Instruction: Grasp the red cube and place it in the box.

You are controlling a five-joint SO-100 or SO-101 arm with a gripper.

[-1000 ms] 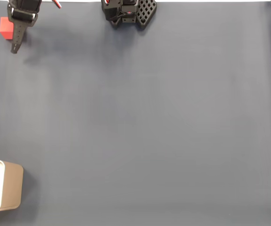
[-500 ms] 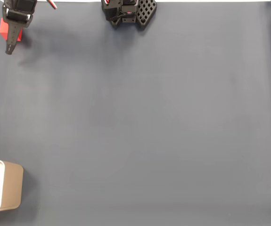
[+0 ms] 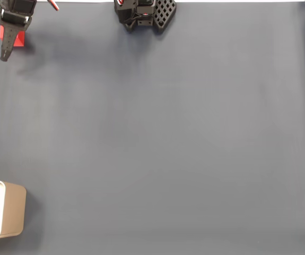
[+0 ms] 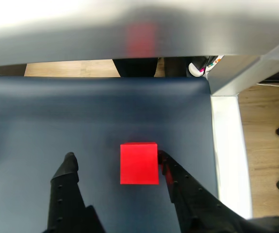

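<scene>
Gripper wide open, straddling red cube; right finger touching it, nothing clamped.

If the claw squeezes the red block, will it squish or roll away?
Probably neither. The red cube has flat faces and sharp edges, so it should sit still, not roll. It looks stiff and matte, so likely not slippery. The open claw has one finger touching its side, so it might slide on the dark mat.
</scene>
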